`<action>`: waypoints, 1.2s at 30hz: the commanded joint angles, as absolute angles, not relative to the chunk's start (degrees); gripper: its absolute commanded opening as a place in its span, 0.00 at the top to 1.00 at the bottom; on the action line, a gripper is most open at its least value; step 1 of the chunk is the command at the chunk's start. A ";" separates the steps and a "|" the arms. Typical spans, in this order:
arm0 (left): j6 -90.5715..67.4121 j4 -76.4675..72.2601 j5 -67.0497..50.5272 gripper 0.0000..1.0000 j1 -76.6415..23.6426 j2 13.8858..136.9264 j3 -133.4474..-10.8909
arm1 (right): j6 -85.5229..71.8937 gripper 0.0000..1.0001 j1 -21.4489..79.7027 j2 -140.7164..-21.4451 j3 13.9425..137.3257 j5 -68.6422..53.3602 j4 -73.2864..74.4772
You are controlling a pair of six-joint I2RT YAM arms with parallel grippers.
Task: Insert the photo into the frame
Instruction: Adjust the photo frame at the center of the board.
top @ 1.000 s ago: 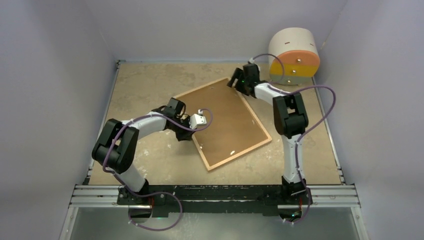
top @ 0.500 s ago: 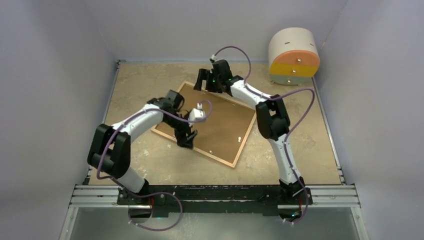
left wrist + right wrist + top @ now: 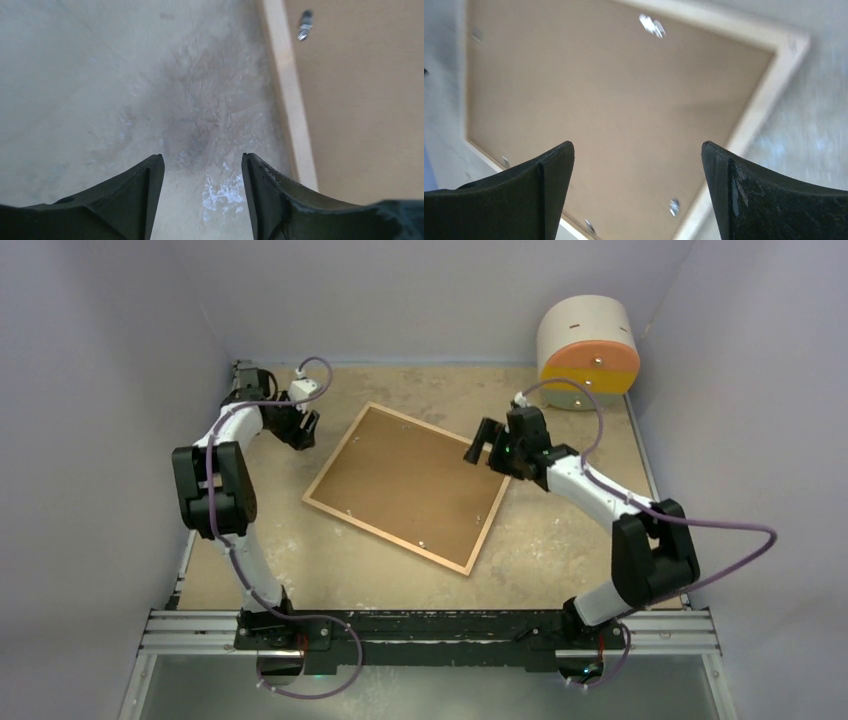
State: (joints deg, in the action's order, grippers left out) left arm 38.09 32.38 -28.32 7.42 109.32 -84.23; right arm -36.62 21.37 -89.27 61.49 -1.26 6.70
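Observation:
The frame (image 3: 338,454) lies face down mid-table, its thin light wooden moulding around a brown backing panel (image 3: 405,480). The photo is out of view. My left gripper (image 3: 303,433) hovers over bare table just off the frame's far-left side. In the left wrist view the left gripper (image 3: 202,162) is open and empty, with the moulding (image 3: 292,100) to its right. My right gripper (image 3: 482,443) hangs above the frame's right edge. Seen from the right wrist, it (image 3: 638,147) stands wide open over the backing panel (image 3: 599,100), holding nothing.
A round-topped beige chest (image 3: 590,350) with orange, yellow and green drawers stands at the back right corner. Small metal tabs (image 3: 651,25) line the backing panel's edges. Grey walls close in three sides. A metal rail (image 3: 430,630) runs along the near edge.
The frame turned anticlockwise, then came to rest. My left gripper opened and swung from the frame's near-left edge to the back left. My right gripper moved from the far corner to the right edge.

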 commanded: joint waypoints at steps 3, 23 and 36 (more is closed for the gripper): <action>33.46 27.56 -27.11 0.49 7.30 114.92 -83.34 | -43.73 0.01 18.79 -81.44 45.10 -6.83 4.60; 63.88 50.73 -39.95 0.66 -2.01 100.41 -58.85 | -38.75 0.04 10.31 -97.55 57.49 -10.44 6.86; 37.52 44.75 -45.34 0.37 4.56 109.42 -76.52 | -43.39 0.18 13.37 -79.36 52.94 6.42 6.56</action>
State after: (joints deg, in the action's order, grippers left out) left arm 51.18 50.41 -40.58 3.99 104.62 -72.18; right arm -41.25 10.92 -83.26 51.68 0.75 8.67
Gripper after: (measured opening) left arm 0.611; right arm 0.831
